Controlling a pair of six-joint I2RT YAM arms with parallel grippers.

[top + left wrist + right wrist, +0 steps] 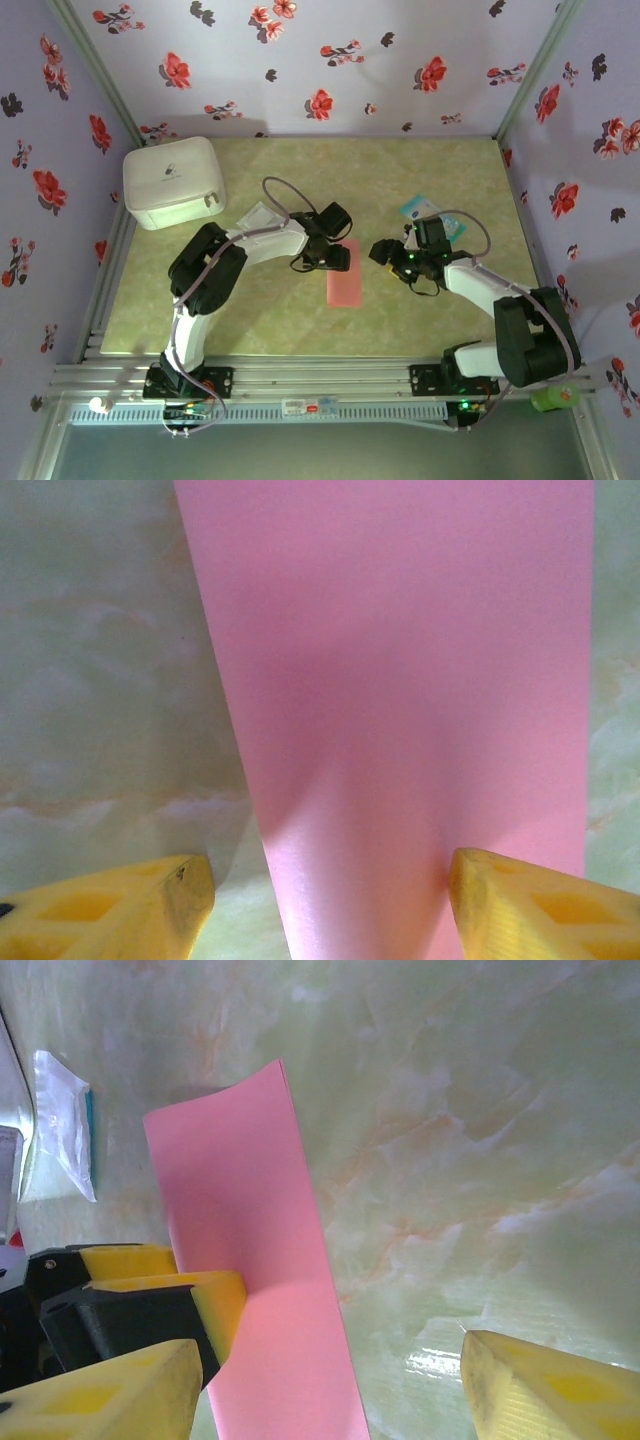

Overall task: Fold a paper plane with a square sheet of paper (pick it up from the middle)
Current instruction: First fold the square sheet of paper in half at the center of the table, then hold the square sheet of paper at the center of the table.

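Note:
The salmon-pink sheet of paper (344, 274) lies on the table as a narrow long strip, its far end lifting slightly. My left gripper (325, 258) hangs low over the strip's far end. In the left wrist view that gripper (330, 910) is open, and the pink paper (400, 700) runs between its yellow fingertips (120, 905). My right gripper (385, 252) is just right of the strip, open and holding nothing. The right wrist view has the paper (250, 1210) ahead of the right gripper (330, 1390), with one left finger (215, 1305) touching its edge.
A white box (172, 182) stands at the back left. A pale translucent packet (258, 215) lies beside the left arm. A teal-and-white packet (425, 212) lies behind the right gripper. Floral walls enclose the marbled table (250, 310).

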